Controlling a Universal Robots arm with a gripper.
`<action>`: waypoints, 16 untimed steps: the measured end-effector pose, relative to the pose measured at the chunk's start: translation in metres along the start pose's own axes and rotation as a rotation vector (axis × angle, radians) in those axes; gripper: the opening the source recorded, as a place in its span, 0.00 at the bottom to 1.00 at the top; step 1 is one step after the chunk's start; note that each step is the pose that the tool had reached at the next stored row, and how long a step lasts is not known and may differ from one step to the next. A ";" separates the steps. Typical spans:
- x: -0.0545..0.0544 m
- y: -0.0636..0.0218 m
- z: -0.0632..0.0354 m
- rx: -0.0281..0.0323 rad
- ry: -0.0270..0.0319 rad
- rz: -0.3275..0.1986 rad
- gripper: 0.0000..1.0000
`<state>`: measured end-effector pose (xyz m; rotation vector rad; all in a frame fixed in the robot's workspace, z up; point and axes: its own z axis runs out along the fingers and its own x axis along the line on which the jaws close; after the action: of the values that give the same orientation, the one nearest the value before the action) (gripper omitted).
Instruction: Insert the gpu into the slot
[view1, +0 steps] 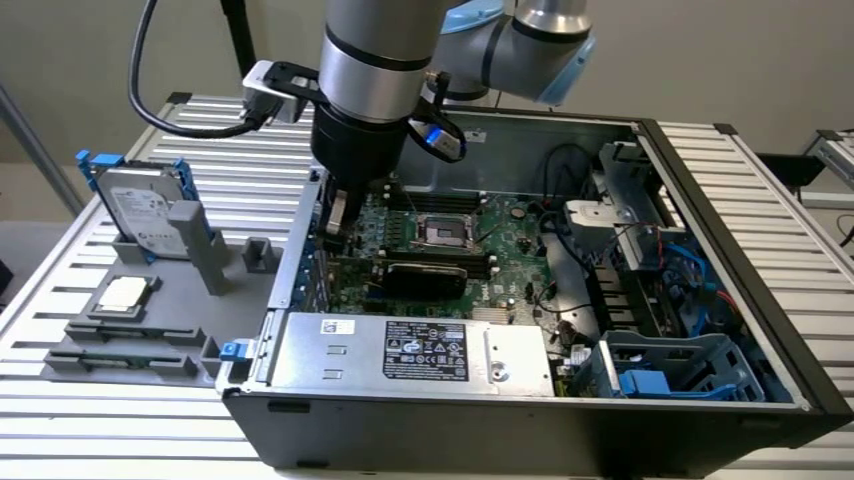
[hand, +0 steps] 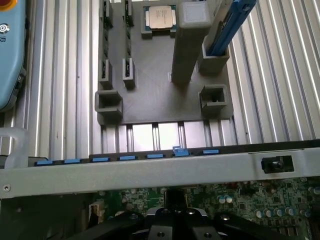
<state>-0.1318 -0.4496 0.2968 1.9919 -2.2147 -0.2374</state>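
The open computer case holds the green motherboard. The gpu, a black card, stands on edge across the board just in front of the silver CPU socket. My gripper is lowered inside the case by the wall on the exterior view's left, right over the card's bracket end. Whether it touches the card is hidden by the arm. The blue slot is hidden beneath the card. In the wrist view the gripper's black body hangs over the motherboard, just inside the case's metal rim.
Outside the case on the exterior view's left, a grey fixture carries a hard drive with blue rails and a CPU chip. The power supply and a blue drive cage crowd the near side of the case. Cables run beside the board.
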 end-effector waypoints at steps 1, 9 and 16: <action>0.000 0.0001 0.0000 0.0000 -0.0007 0.003 0.11; -0.001 -0.0004 -0.0011 0.0001 0.0007 0.007 0.11; -0.001 -0.0019 -0.0020 0.0003 0.0010 0.007 0.11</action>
<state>-0.1294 -0.4485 0.2983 1.9834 -2.2211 -0.2351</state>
